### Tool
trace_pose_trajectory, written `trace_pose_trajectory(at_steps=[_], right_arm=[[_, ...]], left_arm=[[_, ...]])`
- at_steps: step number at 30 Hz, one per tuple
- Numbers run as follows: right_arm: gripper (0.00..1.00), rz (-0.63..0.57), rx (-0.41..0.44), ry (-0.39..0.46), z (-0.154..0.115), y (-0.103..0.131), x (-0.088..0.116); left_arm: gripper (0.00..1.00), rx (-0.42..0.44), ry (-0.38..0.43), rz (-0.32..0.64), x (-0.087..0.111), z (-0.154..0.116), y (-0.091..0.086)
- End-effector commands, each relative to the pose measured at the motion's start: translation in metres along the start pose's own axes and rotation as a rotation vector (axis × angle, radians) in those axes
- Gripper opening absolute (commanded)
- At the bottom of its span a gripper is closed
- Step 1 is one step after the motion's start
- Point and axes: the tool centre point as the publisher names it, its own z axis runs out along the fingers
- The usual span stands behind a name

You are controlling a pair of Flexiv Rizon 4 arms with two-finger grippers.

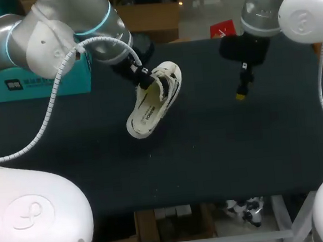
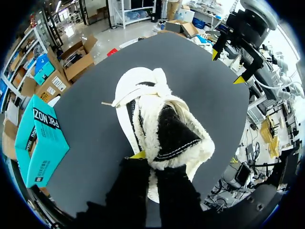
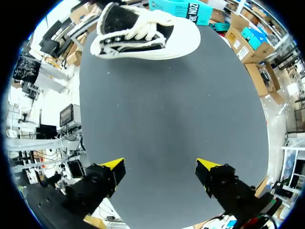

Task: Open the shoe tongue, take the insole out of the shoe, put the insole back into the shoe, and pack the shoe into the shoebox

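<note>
From above: the left claw (image 1: 142, 79) grips a white shoe (image 1: 153, 102) tipped above the dark table (image 1: 220, 150), near a teal shoebox (image 1: 39, 81). Left wrist: it seems clamped on the shoe's fleecy rim. Right wrist: the right claw (image 3: 159, 167) gapes wide, shoe well ahead.

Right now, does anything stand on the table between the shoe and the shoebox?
Nothing visible does. The shoe, held by the left gripper, and the shoebox have only bare table between them.
</note>
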Motion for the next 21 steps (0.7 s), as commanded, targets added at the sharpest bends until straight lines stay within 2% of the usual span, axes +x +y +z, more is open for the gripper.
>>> trace_pose_trajectory(at_steps=[1, 6, 10, 16, 18, 21], right_arm=[[1.00, -0.130, 0.040, -0.046, 0.000, -0.005, 0.010], [1.00, -0.265, -0.013, -0.038, -0.001, -0.018, 0.008], [1.00, -0.265, -0.013, -0.038, -0.001, -0.018, 0.008], [1.00, -0.265, -0.013, -0.038, -0.001, -0.018, 0.008], [1.00, -0.265, -0.013, -0.038, -0.001, -0.018, 0.008], [1.00, -0.265, -0.013, -0.038, -0.001, -0.018, 0.008]], left_arm=[[0.00, -0.071, 0.005, 0.121, -0.013, -0.042, -0.011], [0.00, -0.104, -0.016, 0.233, -0.027, -0.064, -0.018], [0.00, -0.095, -0.007, 0.314, -0.041, -0.082, -0.019], [0.00, -0.101, -0.013, 0.501, -0.074, -0.106, -0.019], [0.00, -0.114, -0.029, 0.560, -0.090, -0.116, -0.018], [0.00, -0.085, -0.037, 0.645, -0.113, -0.138, -0.015]])
